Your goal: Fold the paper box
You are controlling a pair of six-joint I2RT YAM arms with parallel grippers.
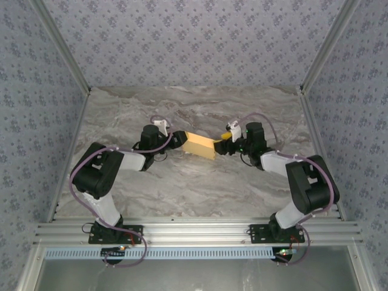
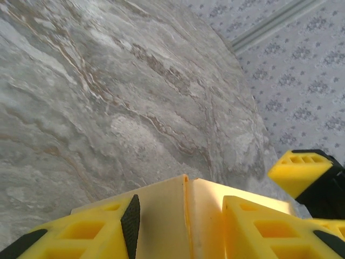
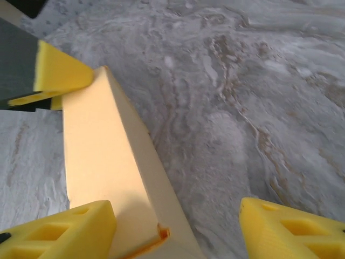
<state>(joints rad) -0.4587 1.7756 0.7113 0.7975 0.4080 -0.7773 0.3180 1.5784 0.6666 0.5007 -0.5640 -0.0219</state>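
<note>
box (image 1: pixel 200 145) at the middle of the marble table (image 1: pixel 182 188), patterned walls (image 1: pixel 194 42) all round. left gripper (image 1: pixel 177 140) clamps one end. right gripper (image 1: pixel 220 144) gapes wide, one finger against the box.

The paper box (image 1: pixel 200 145), yellow-orange card (one crease ridged up), sits midway across the table (image 1: pixel 182 188).

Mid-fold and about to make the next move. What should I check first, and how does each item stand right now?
1. Left hand on the paper box end: ok, box fills its gap.
2. Right hand grip: not ok, jaws open, one finger on the box, the other over the table.
3. Box lifted off the table: cannot tell.
4. Flaps tucked: cannot tell.
5. Hands apart: ok, box between them.
</note>
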